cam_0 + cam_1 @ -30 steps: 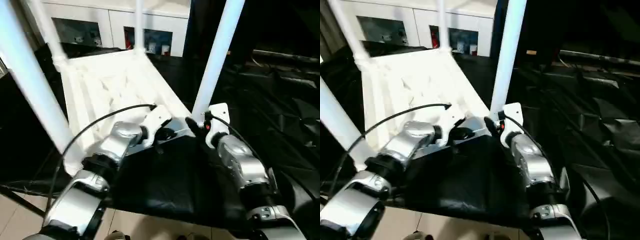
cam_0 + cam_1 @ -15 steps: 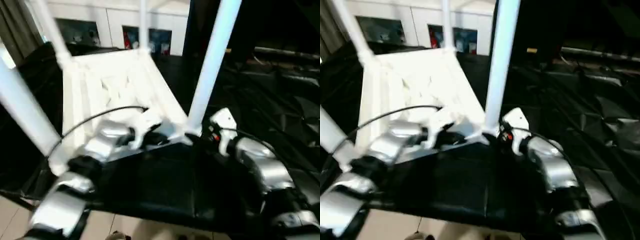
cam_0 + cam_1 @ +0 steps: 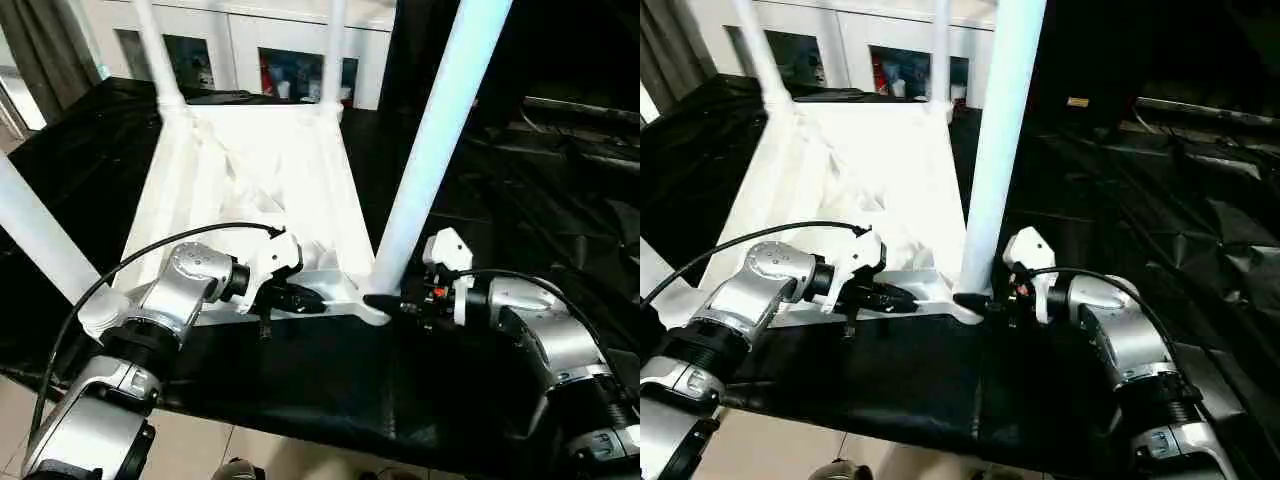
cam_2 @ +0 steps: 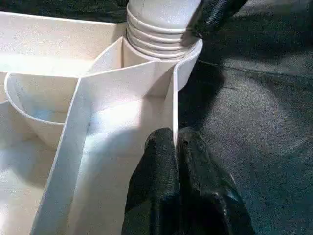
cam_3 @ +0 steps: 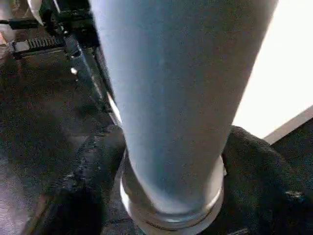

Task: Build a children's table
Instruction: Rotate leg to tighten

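The children's table lies upside down on black cloth, its white ribbed top point(image 3: 250, 170) facing up with four legs standing in the corner sockets. My left gripper point(image 3: 310, 300) is shut on the thin near rim of the top point(image 4: 174, 98), just beside the near right socket. The near right leg point(image 3: 430, 150) rises tall from that socket. At its base sits my right gripper point(image 3: 385, 300), one black finger point(image 5: 93, 166) on each side of the leg point(image 5: 171, 98) and pressed against it.
The other legs stand at the near left point(image 3: 40, 235), far left point(image 3: 155, 50) and far right point(image 3: 333, 50). A white cabinet with glass doors point(image 3: 290, 70) lines the back. Black cloth point(image 3: 300, 380) covers the bench, and crumpled black sheeting point(image 3: 580, 150) lies to the right.
The camera has shifted. My right forearm has swung out to the right while its gripper stays at the leg's base. The left gripper keeps its hold on the rim.
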